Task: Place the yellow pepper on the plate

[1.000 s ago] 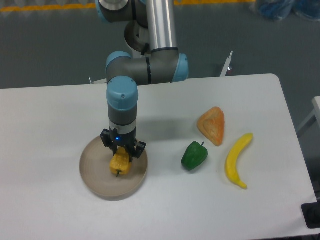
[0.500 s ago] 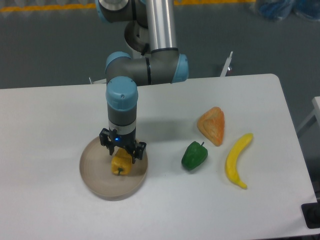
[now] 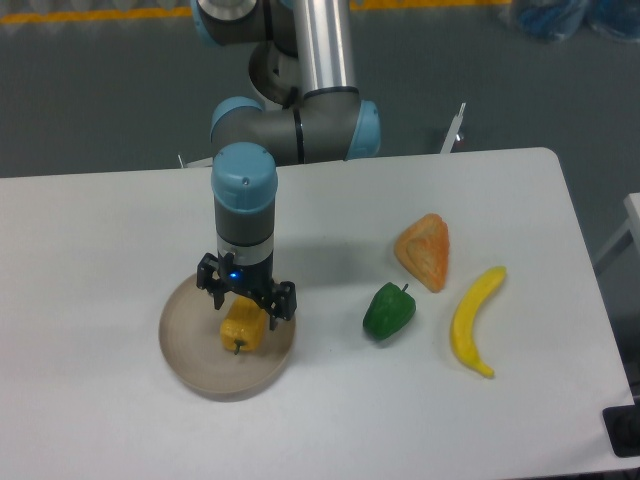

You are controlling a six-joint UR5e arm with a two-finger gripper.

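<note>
The yellow pepper (image 3: 243, 329) lies on the round grey-beige plate (image 3: 190, 350) at the left of the table, stem pointing toward the front. My gripper (image 3: 246, 303) hangs straight down just above the pepper's top. Its jaws stand spread wider than the pepper and do not hold it. The pepper rests on the plate's surface, right of the plate's middle.
A green pepper (image 3: 388, 311) sits right of the plate. An orange wedge-shaped fruit (image 3: 425, 251) lies behind it and a yellow banana (image 3: 474, 319) lies at the far right. The table's right edge runs close to the banana.
The gripper let go of the yellow pepper, spread its jaws and rose a little. The pepper stayed lying on the plate.
</note>
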